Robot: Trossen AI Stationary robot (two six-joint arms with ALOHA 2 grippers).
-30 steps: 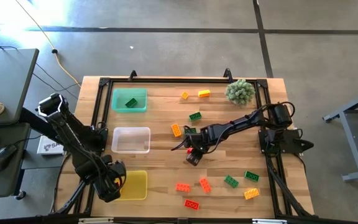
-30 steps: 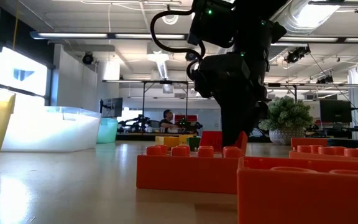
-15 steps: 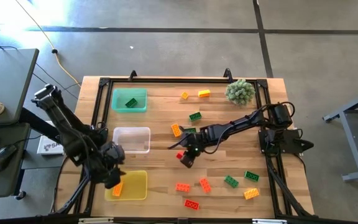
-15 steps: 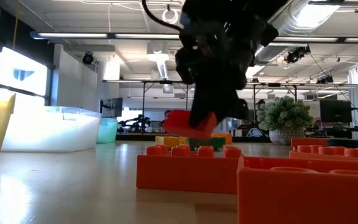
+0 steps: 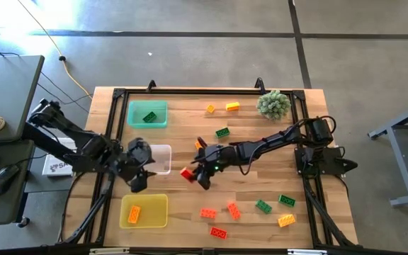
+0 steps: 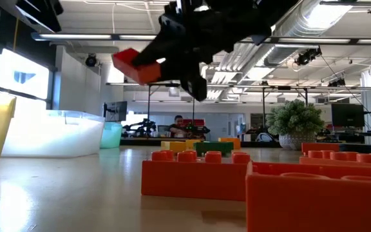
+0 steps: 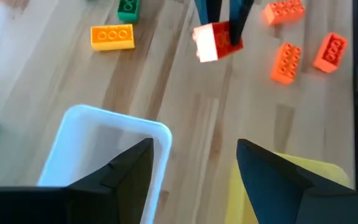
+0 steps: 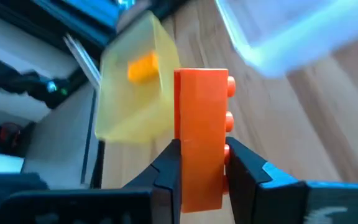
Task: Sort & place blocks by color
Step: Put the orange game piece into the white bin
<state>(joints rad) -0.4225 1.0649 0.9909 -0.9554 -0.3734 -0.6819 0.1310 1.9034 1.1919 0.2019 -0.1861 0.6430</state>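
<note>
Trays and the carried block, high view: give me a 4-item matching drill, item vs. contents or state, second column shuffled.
Column 1:
1. green tray
2. clear tray
3. yellow tray
4. red block

Column 2:
A. holds one orange block
B. held above the table in the right gripper
C. holds one green block
D. no block visible inside

Pairs: 1-C, 2-D, 3-A, 4-B
</note>
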